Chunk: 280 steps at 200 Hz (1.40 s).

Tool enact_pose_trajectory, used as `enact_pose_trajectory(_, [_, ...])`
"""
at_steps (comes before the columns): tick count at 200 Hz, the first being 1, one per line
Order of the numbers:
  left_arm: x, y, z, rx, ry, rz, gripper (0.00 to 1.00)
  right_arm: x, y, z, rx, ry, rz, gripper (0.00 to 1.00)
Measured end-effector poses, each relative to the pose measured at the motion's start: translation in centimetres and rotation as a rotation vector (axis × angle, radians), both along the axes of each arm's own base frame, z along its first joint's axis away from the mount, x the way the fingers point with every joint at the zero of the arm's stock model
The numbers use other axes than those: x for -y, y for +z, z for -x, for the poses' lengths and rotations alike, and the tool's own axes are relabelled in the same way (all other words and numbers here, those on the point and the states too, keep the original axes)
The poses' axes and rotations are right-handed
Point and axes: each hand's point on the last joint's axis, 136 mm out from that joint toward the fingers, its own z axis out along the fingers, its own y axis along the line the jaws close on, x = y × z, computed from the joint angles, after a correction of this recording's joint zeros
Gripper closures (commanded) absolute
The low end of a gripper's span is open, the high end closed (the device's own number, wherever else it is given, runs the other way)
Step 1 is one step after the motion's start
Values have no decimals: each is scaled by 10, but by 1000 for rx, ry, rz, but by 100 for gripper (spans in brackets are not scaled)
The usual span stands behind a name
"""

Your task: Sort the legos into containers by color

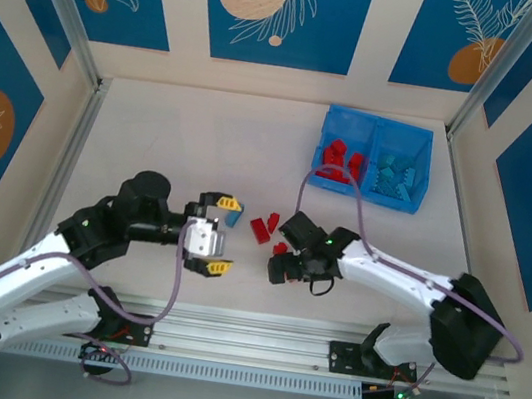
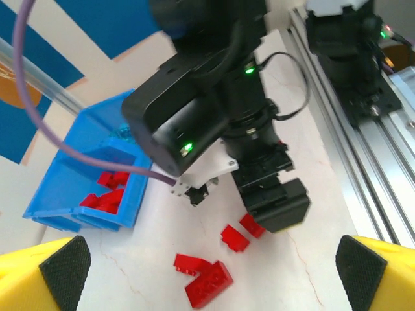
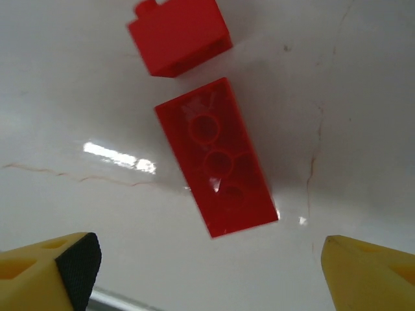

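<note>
Right gripper [image 3: 211,275] hovers wide open over an upside-down red lego [image 3: 217,159] on the table [image 3: 363,97], gripping nothing, left gripper [image 1: 223,235] gapes empty nearby, and the blue bin [image 1: 347,121] further back holds reds [image 1: 338,158] left, teals [image 1: 396,175] right.

Pale marbled tabletop [image 1: 183,146]: bright blue rectangular plastic bin [image 1: 397,202] is set far right; small red plastic bricks [image 1: 264,227] are scattered centrally, with one light-blue brick [image 1: 233,219] near them.

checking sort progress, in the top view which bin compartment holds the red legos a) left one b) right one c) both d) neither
a: the red legos lie in the left compartment as the top view shows it, the teal legos in the right compartment.
</note>
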Motion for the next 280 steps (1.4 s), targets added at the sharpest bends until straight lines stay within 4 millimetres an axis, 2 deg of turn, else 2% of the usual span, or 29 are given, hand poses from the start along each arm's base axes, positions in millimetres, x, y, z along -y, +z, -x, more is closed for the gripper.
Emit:
enact_pose_trajectory(15, [-4,-10,4,4,-17,-31,0,0,-14,-3,-13,15,49,27])
enact_pose_trajectory(27, [-5,-15,5,2,-22,-48,0,0,-21,-6,-16,22,76,38])
enact_pose_trajectory(55, [-1,-31,2,-17,-32,-90,0,0,-28,-9,-15,31,106,56])
enact_pose_trajectory(76, [-1,-38,2,-24,-35,-103,0,-1,-27,-11,-5,33,102,63])
enact_pose_trajectory(106, [2,-37,0,-20,-41,-93,0,-2,-19,-13,20,26,79,67])
enact_pose_trajectory(133, [6,-33,-1,-11,-48,-72,0,-1,4,-16,84,0,22,68])
enact_pose_trajectory(161, [11,-26,-3,-7,-41,-28,0,6,49,-22,201,-59,-77,68])
enact_pose_trajectory(180, [15,-17,-8,-28,-13,25,0,22,83,-32,286,-138,-151,68])
enact_pose_trajectory(202, [24,-3,-18,-66,32,102,0,52,123,-57,388,-281,-217,69])
enact_pose_trajectory(230, [33,1,-34,-134,100,153,0,97,163,-104,481,-462,-248,69])
enact_pose_trajectory(250, [35,-2,-41,-176,143,155,0,120,174,-144,487,-536,-240,69])
enact_pose_trajectory(280, [31,-2,-46,-205,200,156,0,127,166,-212,443,-554,-230,70])
